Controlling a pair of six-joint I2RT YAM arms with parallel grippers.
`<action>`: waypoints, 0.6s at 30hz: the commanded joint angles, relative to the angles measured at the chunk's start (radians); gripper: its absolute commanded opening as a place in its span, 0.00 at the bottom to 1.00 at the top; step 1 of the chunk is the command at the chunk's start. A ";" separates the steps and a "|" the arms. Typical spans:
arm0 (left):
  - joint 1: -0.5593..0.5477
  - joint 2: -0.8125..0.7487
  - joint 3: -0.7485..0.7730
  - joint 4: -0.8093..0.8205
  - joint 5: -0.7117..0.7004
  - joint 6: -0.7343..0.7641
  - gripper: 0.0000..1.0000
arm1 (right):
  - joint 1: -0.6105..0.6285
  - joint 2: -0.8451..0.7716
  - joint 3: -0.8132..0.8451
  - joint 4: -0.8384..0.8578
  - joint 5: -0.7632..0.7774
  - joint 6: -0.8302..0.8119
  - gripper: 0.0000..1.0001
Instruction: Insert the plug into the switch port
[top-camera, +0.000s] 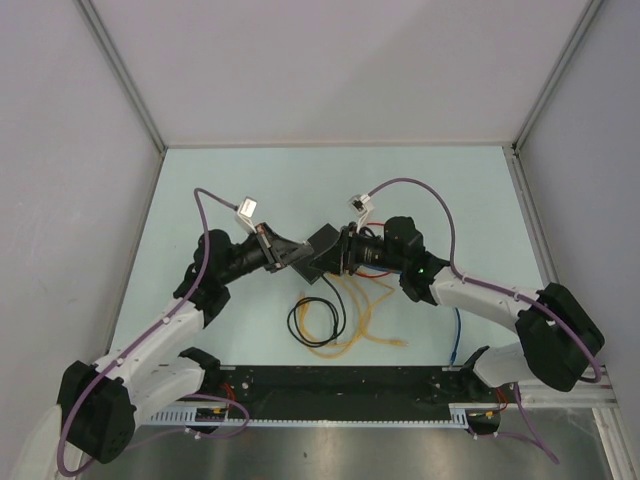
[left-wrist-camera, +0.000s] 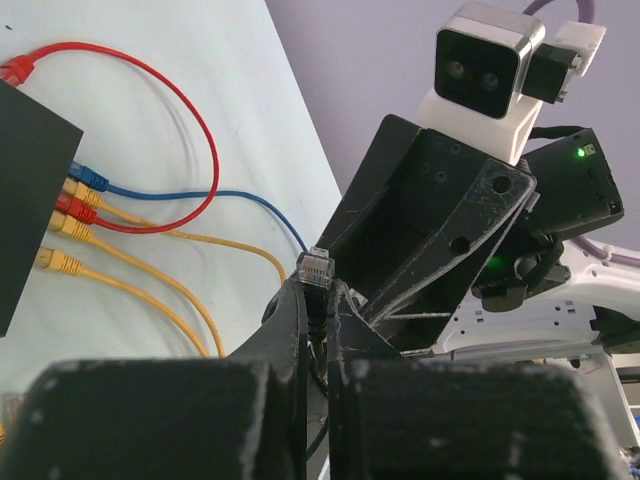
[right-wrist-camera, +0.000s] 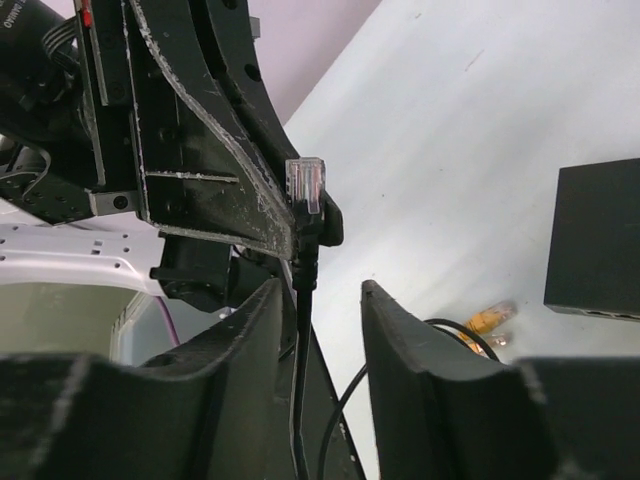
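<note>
Jaws first: those of your left gripper (left-wrist-camera: 318, 298) are pressed together on the plug (left-wrist-camera: 315, 267). They pinch it at its black boot, so the clear tip pokes out above the fingertips, just below the middle of the left wrist view. Those of your right gripper (right-wrist-camera: 322, 292) stand apart with nothing clamped. The plug's cable (right-wrist-camera: 303, 330) runs down through the gap, close against the finger on the left of that view; whether it touches, you cannot tell.

In the top view your two grippers meet nose to nose at the centre of the table (top-camera: 250, 180), with the switch (top-camera: 325, 242) between and partly under them. From the left wrist the switch sits at the left edge of the frame, its port edge facing right, with a blue lead (left-wrist-camera: 90, 178), a red lead (left-wrist-camera: 62, 205) and yellow leads (left-wrist-camera: 58, 262) seated in it. The plug is held apart from the switch, in no port. A black loop (top-camera: 291, 322) lies below centre in the top view.
</note>
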 joint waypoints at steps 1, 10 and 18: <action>-0.007 -0.022 -0.016 0.080 0.034 -0.018 0.00 | -0.007 0.008 -0.003 0.107 -0.034 0.031 0.38; -0.009 -0.021 -0.040 0.120 0.049 -0.025 0.00 | -0.023 0.017 -0.006 0.147 -0.065 0.064 0.16; -0.009 -0.024 -0.051 0.172 0.057 -0.035 0.00 | -0.009 0.032 -0.006 0.109 -0.095 0.051 0.00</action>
